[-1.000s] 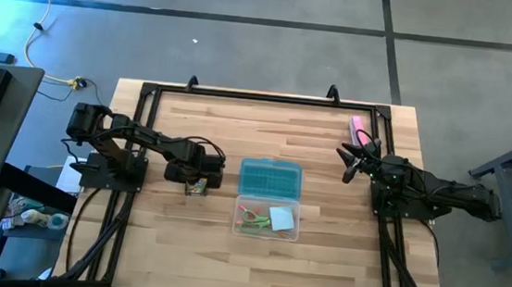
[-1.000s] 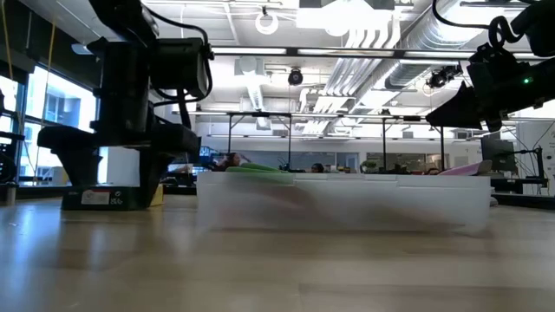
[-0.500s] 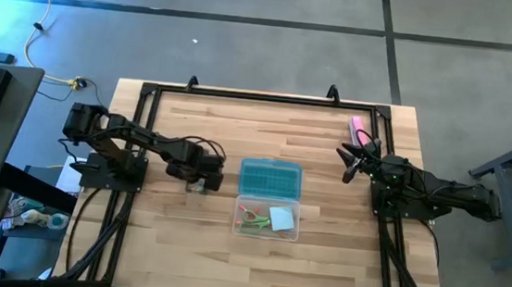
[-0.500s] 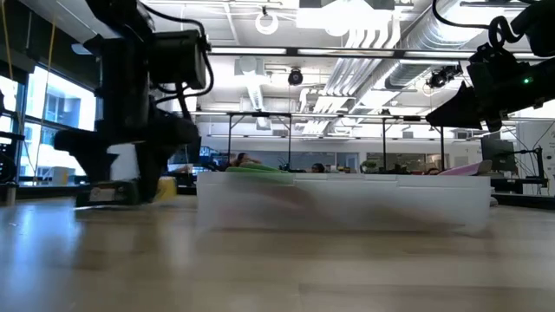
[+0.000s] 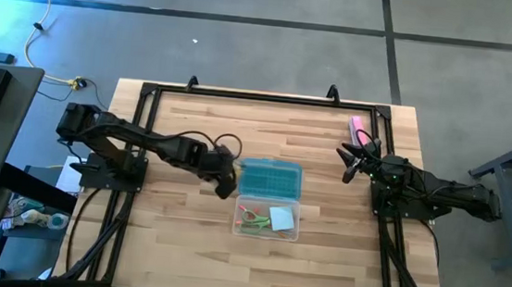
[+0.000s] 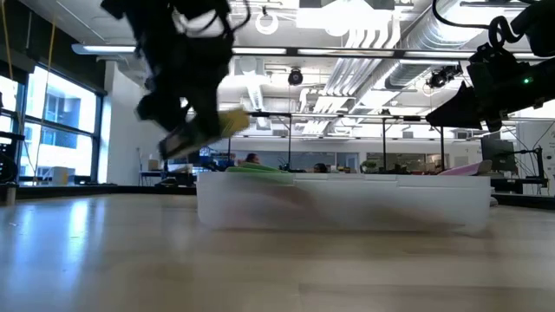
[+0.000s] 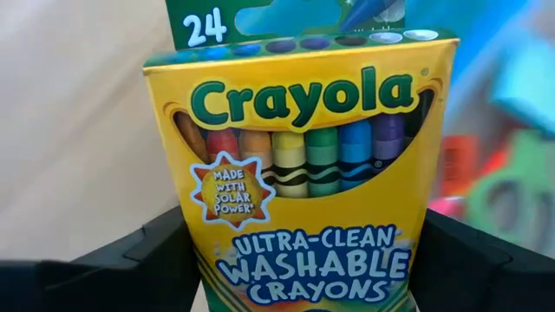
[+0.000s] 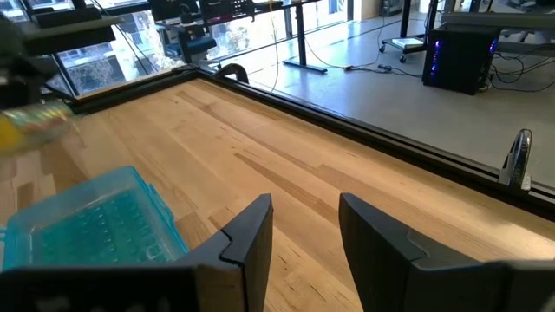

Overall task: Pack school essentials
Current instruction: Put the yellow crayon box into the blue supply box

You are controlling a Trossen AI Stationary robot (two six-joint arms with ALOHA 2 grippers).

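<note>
Surface: pale butcher-block table (image 5: 255, 255), wood strips running left to right, framed by black rails (image 5: 260, 96); grey concrete floor around it. Room in the low view: open workspace, white ducting and strip lights overhead, tall windows at 9 o'clock, desks far behind.

On the table, near centre: clear plastic case (image 5: 267, 217) lying open, teal lid (image 5: 270, 178) folded back toward 12 o'clock. Inside the tray: green-handled scissors (image 5: 251, 221) and light-blue square pad (image 5: 281, 219), side by side (a red item beside the scissors too small to identify). Pink oblong block (image 5: 357, 127) at the 1 o'clock corner, just beside the rail.

Left gripper (image 5: 225, 180) at 9 o'clock of the case, beside the lid's edge. Fingers (image 7: 152, 256) clamped on both sides of the yellow-green crayon box (image 7: 308, 169), box lifted clear of the wood and tilted in the low view.

Right gripper (image 5: 350, 161) at 3 o'clock of the case, well apart from it, raised over bare wood. Fingers (image 8: 247, 238) part-way open, holding nothing.

Change from one second earlier: crayon box then standing on the table farther toward 9 o'clock with the left gripper around it; now carried off the surface and up to the case. Right arm unmoved.
</note>
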